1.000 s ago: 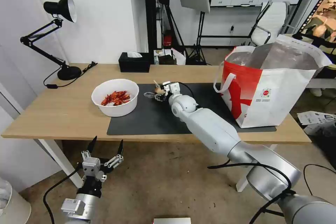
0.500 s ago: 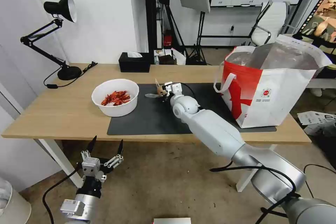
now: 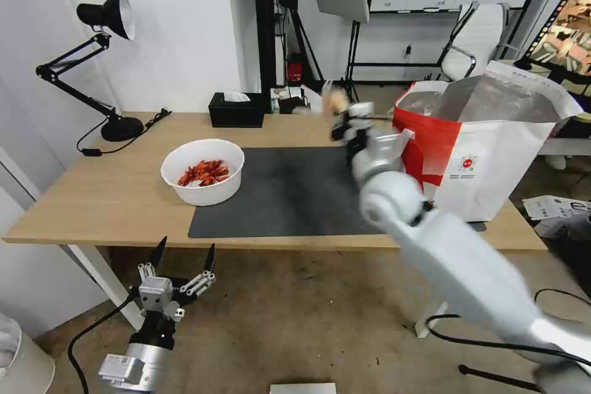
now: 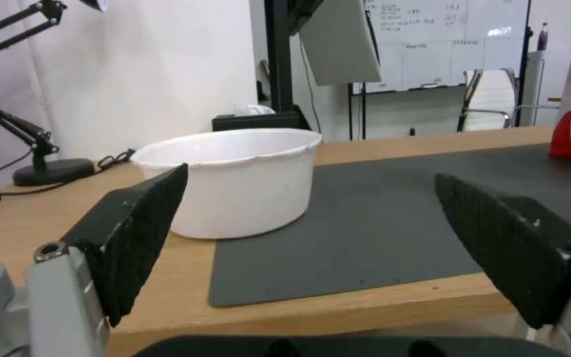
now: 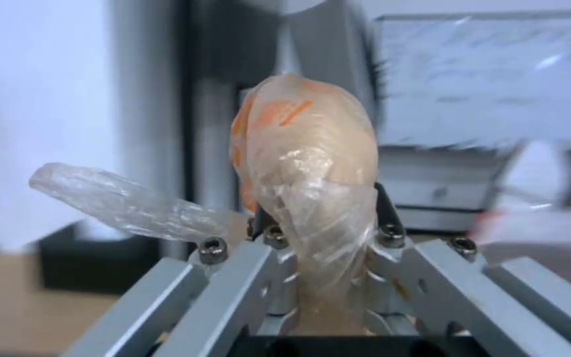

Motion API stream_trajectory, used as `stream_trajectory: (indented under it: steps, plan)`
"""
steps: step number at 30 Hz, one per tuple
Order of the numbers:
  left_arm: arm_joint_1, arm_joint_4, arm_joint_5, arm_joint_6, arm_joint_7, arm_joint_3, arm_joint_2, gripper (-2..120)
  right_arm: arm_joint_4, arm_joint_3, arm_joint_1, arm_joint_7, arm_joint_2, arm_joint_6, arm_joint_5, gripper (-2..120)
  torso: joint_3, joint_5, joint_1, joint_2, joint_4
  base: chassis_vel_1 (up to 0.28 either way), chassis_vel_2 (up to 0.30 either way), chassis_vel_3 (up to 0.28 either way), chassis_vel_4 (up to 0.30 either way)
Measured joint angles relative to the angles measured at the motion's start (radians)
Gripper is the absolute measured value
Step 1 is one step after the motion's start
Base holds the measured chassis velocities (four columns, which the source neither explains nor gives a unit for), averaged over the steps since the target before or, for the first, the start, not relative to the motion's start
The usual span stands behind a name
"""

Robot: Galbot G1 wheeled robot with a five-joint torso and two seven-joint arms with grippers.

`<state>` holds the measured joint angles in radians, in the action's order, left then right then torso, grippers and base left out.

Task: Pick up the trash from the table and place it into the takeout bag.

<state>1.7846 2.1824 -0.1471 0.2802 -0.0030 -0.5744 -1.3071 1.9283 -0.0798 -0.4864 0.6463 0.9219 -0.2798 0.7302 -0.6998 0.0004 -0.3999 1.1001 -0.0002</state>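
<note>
Right wrist view: beige lump (image 5: 305, 144) (clear wrap trailing) in right claw (image 5: 318, 228).

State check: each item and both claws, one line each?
Right claw: shut on the wrapped beige lump, raised above the table beside the takeout bag.
Wrapped beige lump: gripped, clear wrap trailing loose.
Takeout bag: upright, mouth open.
White bowl: upright on the table, red shells inside.
Left claw: open, empty, in front of the table's near edge.
Tissue box: tissue sticking out.
</note>
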Motion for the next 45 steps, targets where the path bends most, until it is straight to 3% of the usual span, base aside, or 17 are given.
stream_trajectory:
  steps: [1,4,9,21,23,26,45]
  plan:
    - [0.0,0.0,0.0,0.0,0.0,0.0,0.0,100,0.0,0.0,0.0,0.0,0.0,0.0,0.0,7,0.0,0.0,0.0,0.0,0.0,0.0,0.0,0.0,0.0]
    - [0.002,0.003,0.015,0.0,0.0,0.011,-0.008,100,0.029,0.071,-0.015,0.104,-0.1,-0.027,-0.022,7,0.0,0.0001,0.0,0.0,-0.0001,0.0,0.0,0.0,0.0]
    - [0.004,0.003,0.026,0.0,0.0,0.02,-0.016,100,0.022,0.111,-0.024,0.187,-0.163,-0.058,-0.008,7,0.0,0.0,0.0,0.0,0.0,0.0,0.0,0.0,0.0]
    - [0.023,0.032,0.026,0.0,0.021,0.021,-0.024,100,-0.012,0.11,-0.006,0.214,-0.202,-0.129,0.153,7,0.0,-0.0002,0.0,0.0,0.0003,0.0,0.0,0.0,0.0]
    - [0.031,0.038,0.026,0.001,0.024,0.02,-0.026,100,-0.003,0.114,0.009,0.219,-0.213,-0.173,0.249,16,0.0,-0.0003,0.0,0.0,0.0002,0.0,0.0,0.0,0.0]
    - [0.037,0.042,0.028,0.005,0.025,0.02,-0.031,100,-0.003,0.114,0.019,0.22,-0.223,-0.184,0.273,25,0.0,-0.0004,0.0,0.0,0.0002,0.0,0.0,0.0,0.0]
    - [0.051,0.062,0.043,0.012,0.029,0.026,-0.043,100,0.024,0.115,0.016,0.222,-0.27,-0.198,0.296,96,0.0,-0.0003,0.0,0.0,0.0002,0.0,0.0,0.0,0.0]
